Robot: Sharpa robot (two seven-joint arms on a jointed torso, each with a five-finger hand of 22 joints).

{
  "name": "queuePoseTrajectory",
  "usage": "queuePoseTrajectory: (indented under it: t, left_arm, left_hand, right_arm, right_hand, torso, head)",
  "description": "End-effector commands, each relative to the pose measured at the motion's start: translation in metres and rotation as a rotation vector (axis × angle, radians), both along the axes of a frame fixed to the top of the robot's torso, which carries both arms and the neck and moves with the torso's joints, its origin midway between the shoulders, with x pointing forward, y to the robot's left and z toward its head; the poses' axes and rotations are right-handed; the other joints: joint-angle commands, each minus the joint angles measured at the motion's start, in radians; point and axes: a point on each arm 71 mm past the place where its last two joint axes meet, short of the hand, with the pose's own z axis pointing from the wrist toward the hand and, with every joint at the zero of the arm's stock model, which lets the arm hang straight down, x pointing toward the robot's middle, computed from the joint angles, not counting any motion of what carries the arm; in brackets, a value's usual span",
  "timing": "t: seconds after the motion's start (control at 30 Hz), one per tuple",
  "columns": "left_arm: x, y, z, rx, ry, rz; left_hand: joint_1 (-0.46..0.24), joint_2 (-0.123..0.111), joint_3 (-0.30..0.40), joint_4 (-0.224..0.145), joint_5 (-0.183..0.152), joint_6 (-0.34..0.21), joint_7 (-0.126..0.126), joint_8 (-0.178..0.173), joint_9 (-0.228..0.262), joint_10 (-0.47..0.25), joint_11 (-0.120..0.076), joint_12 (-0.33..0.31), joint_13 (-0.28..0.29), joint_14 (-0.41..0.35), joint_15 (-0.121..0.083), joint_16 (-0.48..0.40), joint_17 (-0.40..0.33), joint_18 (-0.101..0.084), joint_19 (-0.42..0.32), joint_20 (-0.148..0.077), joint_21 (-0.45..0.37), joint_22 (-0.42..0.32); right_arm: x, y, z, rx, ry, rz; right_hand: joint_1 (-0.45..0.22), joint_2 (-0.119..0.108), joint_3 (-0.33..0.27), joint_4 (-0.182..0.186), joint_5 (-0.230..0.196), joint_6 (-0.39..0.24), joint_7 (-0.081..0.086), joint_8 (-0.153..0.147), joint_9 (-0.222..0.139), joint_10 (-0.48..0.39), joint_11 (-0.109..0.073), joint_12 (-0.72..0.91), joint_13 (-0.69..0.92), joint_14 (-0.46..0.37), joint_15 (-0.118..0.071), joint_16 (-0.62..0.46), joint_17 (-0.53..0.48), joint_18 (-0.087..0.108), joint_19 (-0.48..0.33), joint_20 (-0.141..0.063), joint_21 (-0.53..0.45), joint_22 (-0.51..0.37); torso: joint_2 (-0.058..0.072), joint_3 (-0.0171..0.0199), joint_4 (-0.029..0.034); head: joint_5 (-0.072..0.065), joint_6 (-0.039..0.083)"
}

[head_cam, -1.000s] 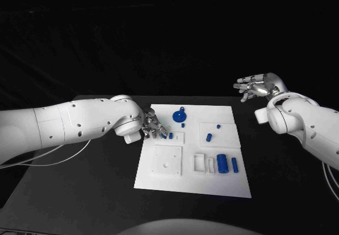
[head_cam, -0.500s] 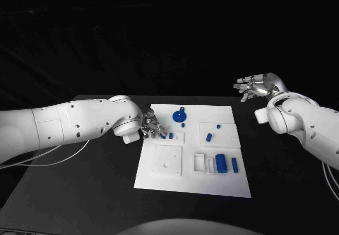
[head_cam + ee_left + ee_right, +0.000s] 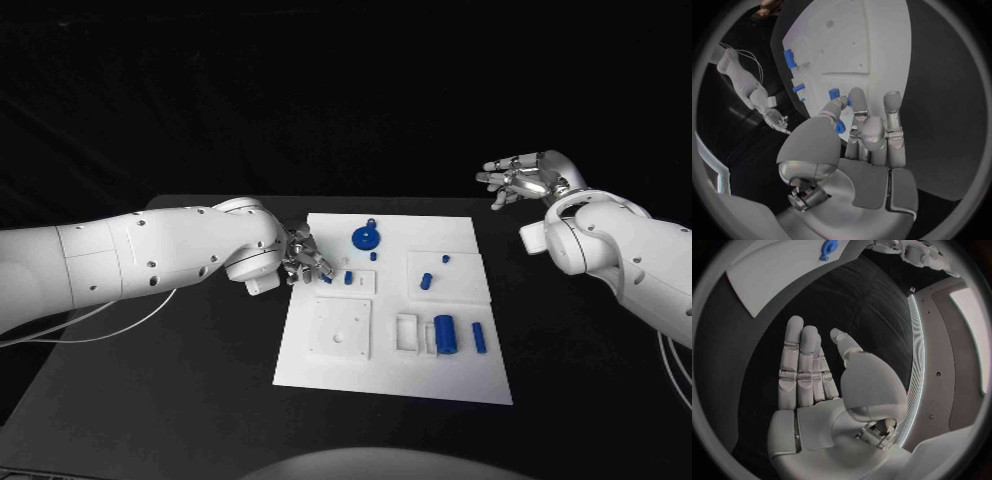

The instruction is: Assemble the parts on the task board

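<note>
Black bench (image 3: pixel 173 400) and dark backdrop framed the scene, with the white task board (image 3: pixel 389 370) lying at the middle of the frame. The left hand (image 3: pixel 306 258) sat at the board's upper left edge, its fingers (image 3: pixel 856 107) reaching down over a small blue part (image 3: pixel 348 276) there. In the left wrist view the fingertips were at a blue piece (image 3: pixel 840 126) by the thumb, but whether they pinched it or only touched it I could not tell; my reading is that the hand was working that part into its seat.

Near the top of the board lay a round blue part (image 3: pixel 366 237). Two short blue pegs (image 3: pixel 430 279) stood right of centre, and a blue cylinder (image 3: pixel 449 334) with a slimmer blue bar (image 3: pixel 479 337) beside it lay lower right, next to white slots. A raised white block (image 3: pixel 343 328) occupied the lower left of the board.

The right hand (image 3: pixel 526 178) hung at the upper right of the frame, well apart from the board, fingers extended and holding nothing, probably parked to keep out of the way. Nothing blocked the left hand's approach besides its own bulky forearm shadowing the board edge.
</note>
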Motion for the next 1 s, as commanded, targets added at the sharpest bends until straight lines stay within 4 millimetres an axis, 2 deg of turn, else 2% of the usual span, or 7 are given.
queuePoseTrajectory:
  t: [0.03,0.57,0.7,1.0]
  left_arm:
    - [0.001,0.0,0.001,0.016,-0.03,-0.01]
    - [0.0,-0.005,0.0,0.024,-0.012,-0.033]
    - [-0.001,-0.008,-0.001,0.025,-0.004,-0.045]
    - [-0.003,-0.012,-0.001,0.034,0.007,-0.066]
  left_hand:
    - [0.02,0.008,0.054,-0.061,0.003,0.117,-0.081,0.003,0.002,0.041,-0.017,0.004,0.001,0.003,-0.007,0.005,0.001,-0.002,0.001,0.005,0.006,0.018]
    - [0.016,0.011,0.055,-0.061,0.003,0.115,-0.081,0.003,0.004,0.041,-0.017,0.004,0.001,0.002,-0.006,0.006,-0.001,0.0,-0.001,0.006,0.008,0.018]
    - [0.014,0.007,0.056,-0.064,0.018,0.118,-0.082,0.005,0.005,0.041,-0.017,0.007,0.003,0.003,-0.006,0.009,0.004,0.0,-0.002,0.007,0.009,0.018]
    - [0.007,0.007,0.056,-0.063,0.026,0.125,-0.084,0.007,0.014,0.041,-0.018,0.02,0.009,0.004,-0.006,0.019,0.016,0.001,-0.003,0.008,0.013,0.018]
  right_arm:
    - [0.0,0.001,0.0,-0.008,0.0,0.016]
    - [-0.001,0.002,-0.001,-0.008,0.002,0.017]
    - [-0.001,0.002,-0.002,-0.007,0.003,0.017]
    - [-0.001,0.001,-0.003,-0.007,0.004,0.017]
  right_hand:
    - [-0.009,-0.002,0.001,0.004,0.004,-0.006,0.002,-0.004,-0.001,-0.006,-0.003,-0.003,0.0,-0.005,0.003,-0.003,-0.001,-0.012,0.031,0.004,0.0,0.001]
    - [-0.008,-0.002,0.0,0.005,0.006,-0.006,0.002,-0.004,-0.001,-0.007,-0.003,-0.003,0.0,-0.005,0.003,-0.003,-0.001,-0.012,0.031,0.004,0.0,0.001]
    - [-0.008,-0.002,0.0,0.005,0.006,-0.006,0.002,-0.004,-0.001,-0.007,-0.003,-0.003,0.0,-0.005,0.003,-0.003,-0.001,-0.012,0.031,0.004,0.0,0.001]
    - [-0.008,-0.002,0.001,0.006,0.009,-0.006,0.002,-0.004,-0.001,-0.007,-0.003,-0.003,0.0,-0.005,0.003,-0.003,-0.001,-0.012,0.031,0.004,-0.001,0.002]
  torso:
    - [0.0,0.0004,-0.0004]
    - [0.0,0.0017,-0.0016]
    - [0.0,0.0016,-0.0013]
    - [0.0,0.0015,-0.0008]
  head:
    - [0.001,0.0]
    - [0.001,-0.002]
    - [0.001,-0.003]
    - [0.001,-0.004]
